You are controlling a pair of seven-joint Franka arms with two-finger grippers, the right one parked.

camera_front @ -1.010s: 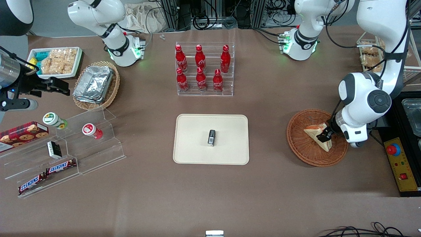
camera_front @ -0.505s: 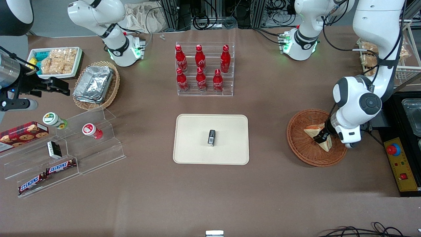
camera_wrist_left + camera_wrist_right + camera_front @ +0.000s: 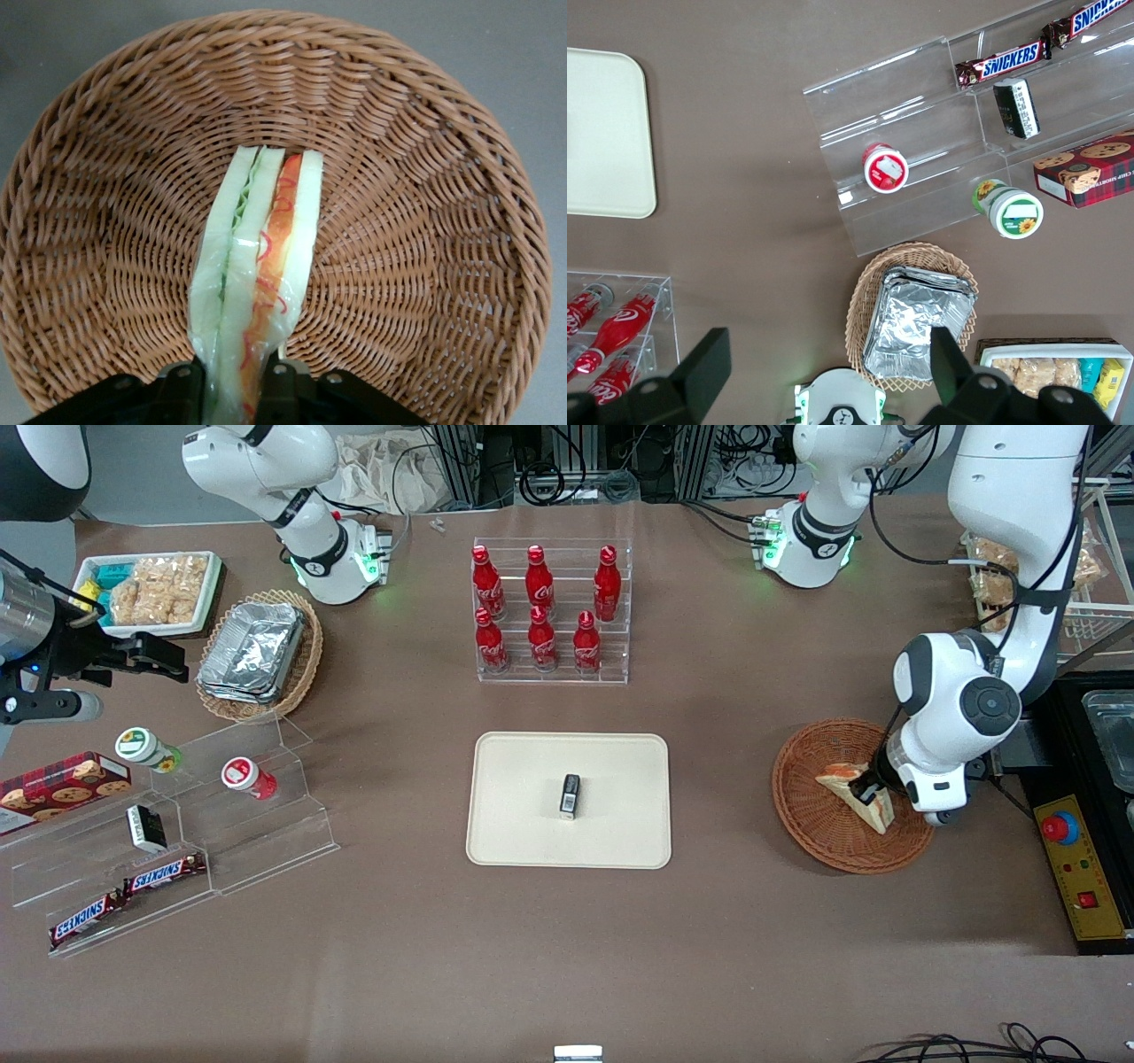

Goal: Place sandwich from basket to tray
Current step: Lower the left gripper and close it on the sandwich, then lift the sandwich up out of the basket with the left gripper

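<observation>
In the front view, the sandwich (image 3: 858,795) lay in the basket (image 3: 811,815) toward the working arm's end of the worktop (image 3: 567,939), its long edge slanting from the basket's middle down toward the rim nearer the camera. The claw (image 3: 866,790) was down on it, over the basket. The tray (image 3: 532,841) sat well apart toward the worktop's middle, carrying a small dark box (image 3: 570,795).

In the left wrist view, the sandwich (image 3: 257,292) stood on edge in the basket (image 3: 425,177), its layered side with green and red-orange filling facing the camera and its long axis running straight away from the claw (image 3: 237,390). The fingers (image 3: 182,390) were clamped on the sandwich's near end, one on each bread face.
</observation>
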